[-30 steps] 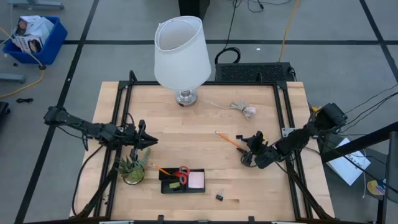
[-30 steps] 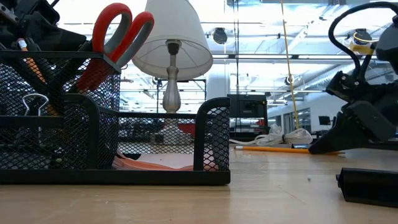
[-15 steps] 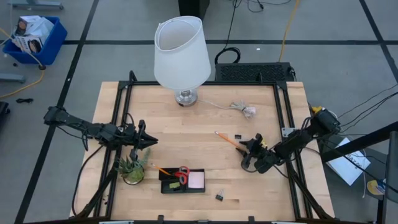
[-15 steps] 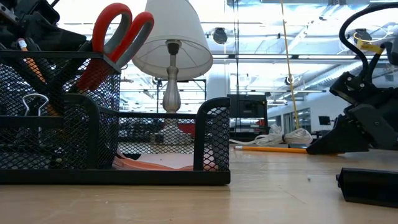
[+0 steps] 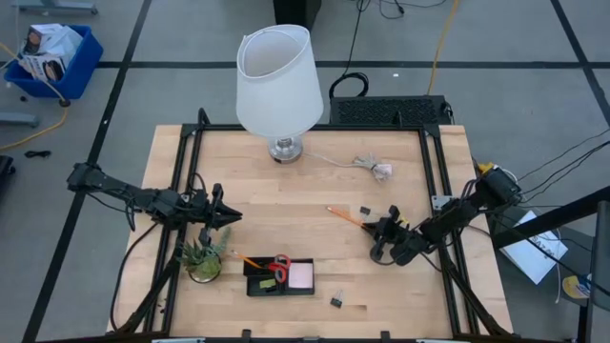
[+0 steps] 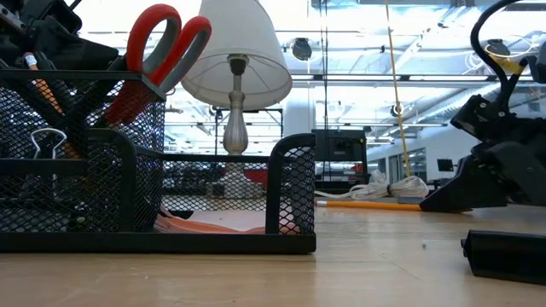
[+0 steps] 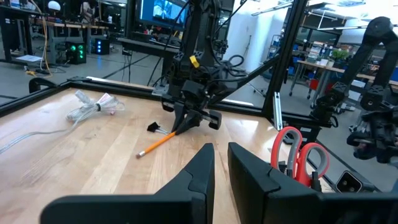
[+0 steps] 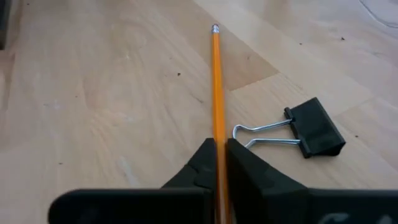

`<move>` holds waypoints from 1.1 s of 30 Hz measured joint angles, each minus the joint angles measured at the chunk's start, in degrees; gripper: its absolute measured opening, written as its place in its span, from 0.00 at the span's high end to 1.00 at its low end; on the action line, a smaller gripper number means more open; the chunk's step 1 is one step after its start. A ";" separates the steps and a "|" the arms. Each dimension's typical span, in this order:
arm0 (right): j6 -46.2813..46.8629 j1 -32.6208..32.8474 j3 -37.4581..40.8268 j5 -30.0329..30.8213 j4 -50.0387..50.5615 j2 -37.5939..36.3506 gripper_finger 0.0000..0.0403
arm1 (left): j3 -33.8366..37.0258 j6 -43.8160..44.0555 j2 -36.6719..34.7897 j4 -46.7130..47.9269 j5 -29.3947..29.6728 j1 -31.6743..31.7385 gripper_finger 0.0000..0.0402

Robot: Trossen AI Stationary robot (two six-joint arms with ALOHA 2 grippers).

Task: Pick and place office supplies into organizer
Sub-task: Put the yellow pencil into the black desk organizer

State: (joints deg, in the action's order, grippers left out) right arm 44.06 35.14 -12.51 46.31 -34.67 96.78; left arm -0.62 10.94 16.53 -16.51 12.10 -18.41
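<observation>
R gripper (image 8: 220,163) is pinching the orange pencil (image 8: 216,87) near one end, on the table well right of the organizer (image 5: 279,277) and a bit farther back. Long free end could swing or slip on lift, since the grip is off-centre. A binder clip (image 8: 309,129) lies just beside the pencil; a drag could snag it. Scissors (image 5: 280,268) already sit in the organizer, so the pencil could catch them going in. L gripper (image 5: 232,217), fingers slightly apart & empty, waits left of the organizer, above the plant (image 5: 202,255).
</observation>
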 joint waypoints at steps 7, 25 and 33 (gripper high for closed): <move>-6.14 -0.13 0.13 -0.83 -6.62 0.15 0.96 | 0.00 0.00 0.00 0.00 -0.02 0.00 0.88; -21.13 -0.66 0.06 -3.79 -25.59 0.13 0.97 | 0.00 0.00 0.00 0.00 0.00 0.02 0.88; -26.97 -2.93 -0.13 -3.38 -36.53 0.08 0.97 | 0.00 0.00 0.02 0.00 0.00 0.00 0.88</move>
State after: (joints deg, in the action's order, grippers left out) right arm 17.09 32.21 -12.63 42.94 -71.20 96.86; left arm -0.62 10.94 16.55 -16.51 12.10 -18.41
